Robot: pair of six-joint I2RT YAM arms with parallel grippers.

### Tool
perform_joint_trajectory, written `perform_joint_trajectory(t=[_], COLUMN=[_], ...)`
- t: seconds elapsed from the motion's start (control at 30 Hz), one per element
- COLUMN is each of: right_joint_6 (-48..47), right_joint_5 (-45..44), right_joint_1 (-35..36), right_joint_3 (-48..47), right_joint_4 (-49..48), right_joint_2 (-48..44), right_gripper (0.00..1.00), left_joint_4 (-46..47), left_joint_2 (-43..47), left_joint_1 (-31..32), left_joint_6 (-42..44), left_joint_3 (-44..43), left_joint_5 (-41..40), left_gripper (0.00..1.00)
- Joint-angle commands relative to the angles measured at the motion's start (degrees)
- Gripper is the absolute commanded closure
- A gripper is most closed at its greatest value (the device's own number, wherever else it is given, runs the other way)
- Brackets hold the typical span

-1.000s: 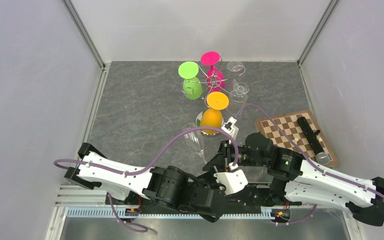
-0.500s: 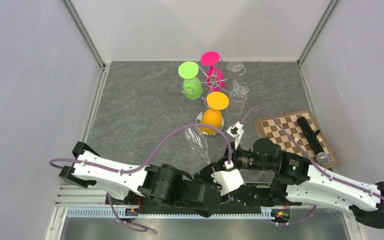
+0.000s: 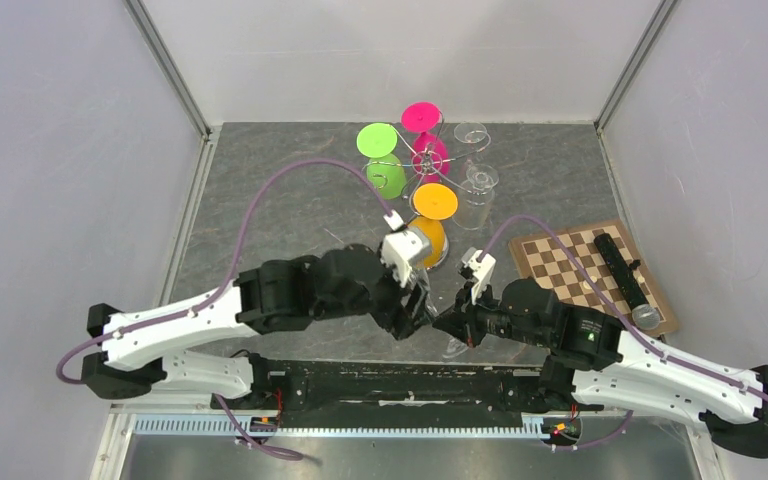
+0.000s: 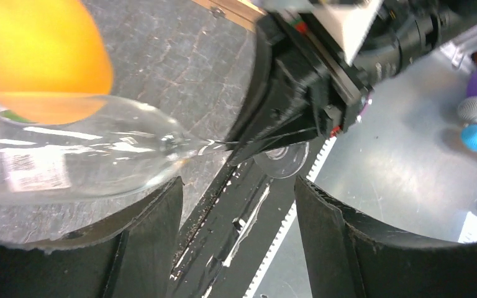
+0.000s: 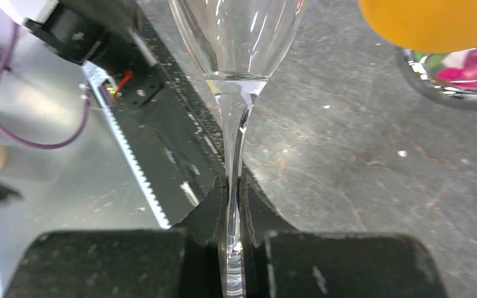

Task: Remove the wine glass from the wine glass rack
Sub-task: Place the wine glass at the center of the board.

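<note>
Table point(image 3: 280, 210): grey stone surface filling the middle of the overhead view. Wine glass rack point(image 3: 423, 158): upper centre, with coloured glasses point(image 3: 385, 178) hanging on it. Left gripper point(image 4: 237, 186): jaws spread wide, holding nothing, the bowl just beside one finger. Right gripper point(image 5: 233, 192): pinching the stem of the clear wine glass point(image 5: 236, 56), which is off the rack at lower centre. Recommendation: keep that pinch firm, draw the left arm clear of the bowl, then lower the foot squarely onto bare table.

Top external: high, looking down over whole table point(image 3: 280, 220). Wrist views: very close, both sharing clear wine glass point(image 5: 236, 37).
</note>
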State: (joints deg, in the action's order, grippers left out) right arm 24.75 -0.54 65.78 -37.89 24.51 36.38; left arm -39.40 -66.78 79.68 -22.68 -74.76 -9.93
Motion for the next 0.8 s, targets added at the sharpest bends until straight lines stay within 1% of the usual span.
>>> perform_joint_trajectory(t=[0.0,0.1,0.27,0.4,0.67,0.77], right_joint_6=[-9.12,-12.12,-16.38,-19.42,-26.98,-28.84], right_joint_5=[-5.66,-6.34,-7.32,-7.13,-6.82,-6.67], right_joint_1=[0.27,0.23,0.24,0.23,0.23,0.29], right_joint_3=[-1.64,-1.44,-1.53,-2.1,-3.23,-3.8], right_joint_4=[-2.43,-2.52,-2.22,-1.89,-1.34,-1.27], right_joint_2=[0.71,1.38,2.57,3.14,2.78,2.56], right_gripper=[1.0,1.0,1.0,1.0,1.0,1.0], left_joint_4=[3.11,1.31,-1.73,-2.86,-1.25,0.73], left_joint_2=[4.71,6.82,8.48,9.08,10.5,11.32], left_joint_1=[-8.75,-14.86,-23.65,-29.51,-42.87,-46.38], left_joint_6=[-3.44,-5.13,-8.65,-11.94,-17.41,-18.9], left_joint_3=[0.84,1.2,1.93,3.48,8.54,10.77], left_joint_5=[9.5,12.1,13.75,14.98,24.78,29.46], left_gripper=[0.27,0.27,0.27,0.28,0.31,0.32])
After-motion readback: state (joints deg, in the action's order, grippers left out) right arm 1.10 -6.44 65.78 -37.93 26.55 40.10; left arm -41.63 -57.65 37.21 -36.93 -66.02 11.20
